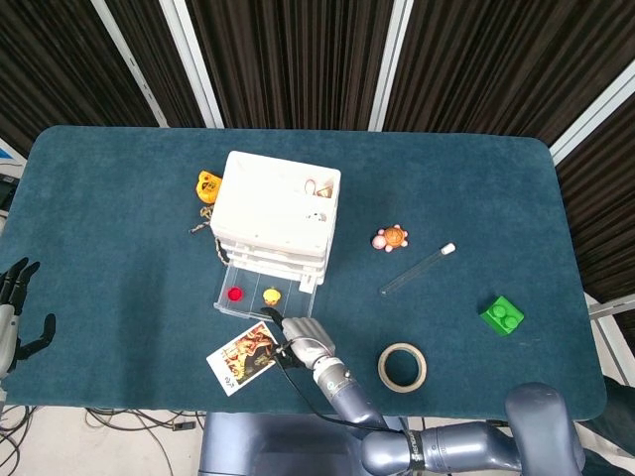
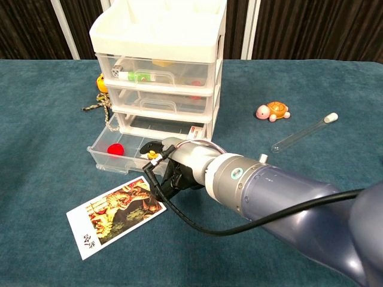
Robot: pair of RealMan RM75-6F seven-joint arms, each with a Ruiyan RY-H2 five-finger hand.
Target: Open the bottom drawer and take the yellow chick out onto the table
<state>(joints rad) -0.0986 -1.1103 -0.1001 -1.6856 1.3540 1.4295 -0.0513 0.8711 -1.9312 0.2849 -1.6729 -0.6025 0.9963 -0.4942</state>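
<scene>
Bottom drawer [image 1: 260, 296] is out, my right hand [image 1: 301, 337] gripping its front; yanking more could drag the cabinet [image 1: 278, 213] or spill the yellow chick [image 1: 271, 295]. Left hand [image 1: 12, 307] idle, open.

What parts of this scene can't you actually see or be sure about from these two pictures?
- Right hand's fingers: chest view, hidden behind its own wrist; grip on the bottom drawer unclear.
- Yellow chick: head view, too small; chest view, mostly behind the hand.
- Left hand: head view, cut by the left edge.
- Upper drawers' contents: blurred through plastic.
</scene>
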